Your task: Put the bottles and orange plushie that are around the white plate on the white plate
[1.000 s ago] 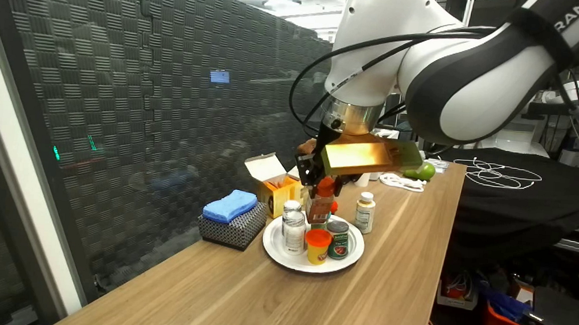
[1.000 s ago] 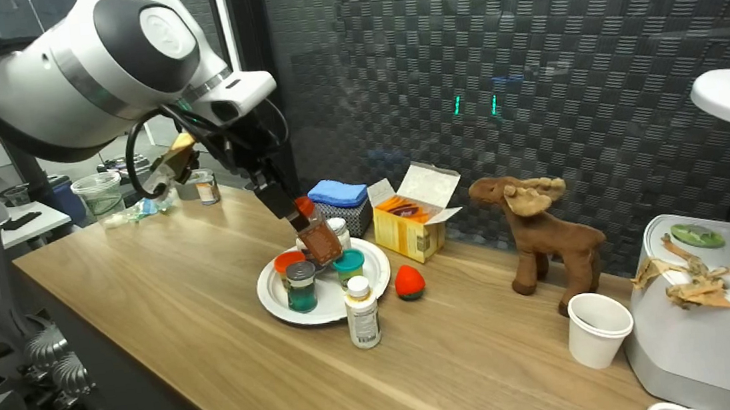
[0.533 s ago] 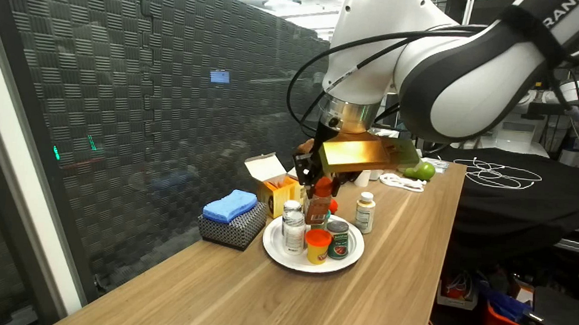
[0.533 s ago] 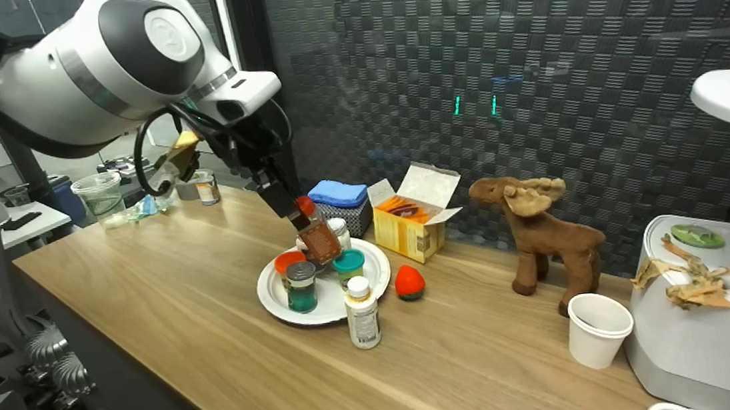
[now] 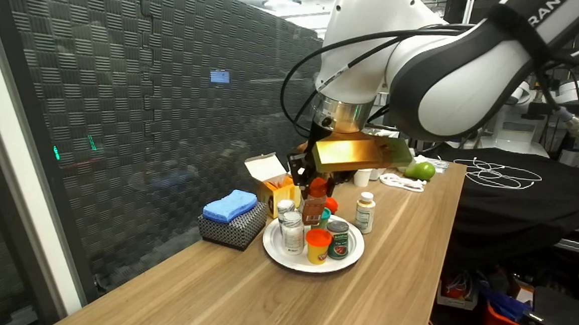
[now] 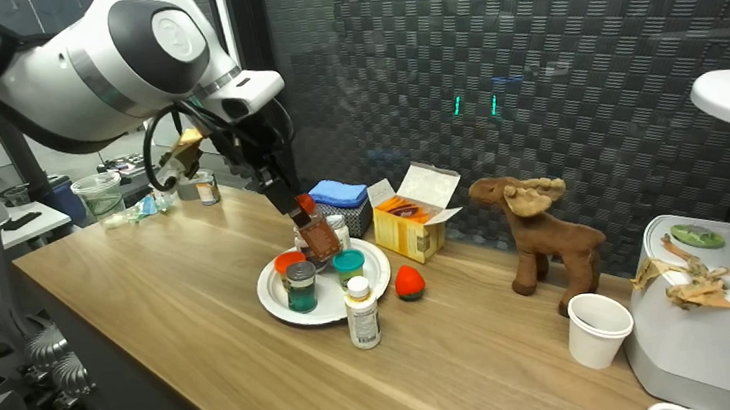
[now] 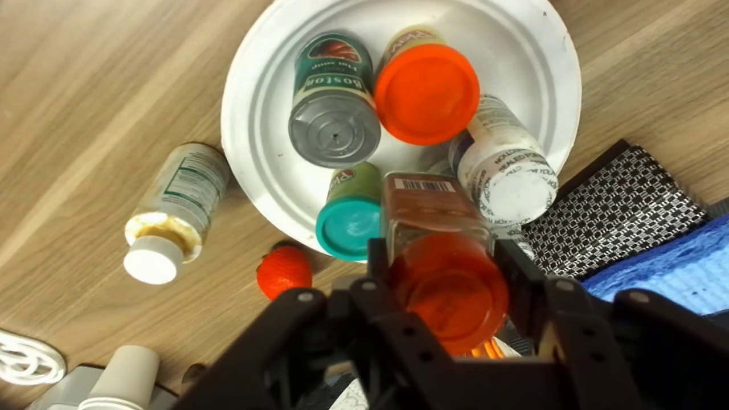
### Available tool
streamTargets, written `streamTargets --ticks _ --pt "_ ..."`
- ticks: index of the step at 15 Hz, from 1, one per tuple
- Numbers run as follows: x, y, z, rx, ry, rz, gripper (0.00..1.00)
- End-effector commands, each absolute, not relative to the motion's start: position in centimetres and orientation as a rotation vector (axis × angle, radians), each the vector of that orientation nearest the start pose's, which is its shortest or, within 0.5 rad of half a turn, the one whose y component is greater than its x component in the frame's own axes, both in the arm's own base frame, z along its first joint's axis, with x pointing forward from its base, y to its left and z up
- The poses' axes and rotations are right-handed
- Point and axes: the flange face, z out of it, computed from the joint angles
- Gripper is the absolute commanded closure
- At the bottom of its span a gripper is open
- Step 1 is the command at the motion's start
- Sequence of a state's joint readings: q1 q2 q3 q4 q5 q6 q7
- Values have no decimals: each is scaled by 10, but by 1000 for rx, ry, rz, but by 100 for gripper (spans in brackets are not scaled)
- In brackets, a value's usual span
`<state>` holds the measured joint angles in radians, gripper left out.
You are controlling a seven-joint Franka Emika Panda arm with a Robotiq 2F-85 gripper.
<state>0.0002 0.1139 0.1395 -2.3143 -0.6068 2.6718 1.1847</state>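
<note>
Wooden table (image 5: 270,307), white plate (image 7: 512,51) on it, my gripper (image 7: 443,262), both fingers (image 7: 517,273) clamped around the red-capped bottle (image 6: 321,239) tilted over the plate, white-capped bottle (image 6: 364,319) upright just beside the plate, orange plushie (image 6: 409,283) on the table nearby

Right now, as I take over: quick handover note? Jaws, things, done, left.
Jaws: closed on the red-capped bottle, tilted over the plate; can't tell whether its base touches down.
On the plate: two white bottles, teal-lidded tub, plus a can and an orange-lidded tub.
Beside it, on the table: third white bottle, upright, and orange plushie.
Done: two white bottles and teal-lidded tub are on.
Left: set down and release the red-capped bottle; then the third white bottle and orange plushie.
</note>
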Motion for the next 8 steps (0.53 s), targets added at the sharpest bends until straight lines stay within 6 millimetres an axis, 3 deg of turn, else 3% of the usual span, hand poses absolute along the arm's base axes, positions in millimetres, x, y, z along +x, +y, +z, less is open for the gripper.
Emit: streamTargets --ticks 1,8 --pt "533 101 323 -3090 832 -647 76" --pt "526 111 318 -3138 796 -622 76"
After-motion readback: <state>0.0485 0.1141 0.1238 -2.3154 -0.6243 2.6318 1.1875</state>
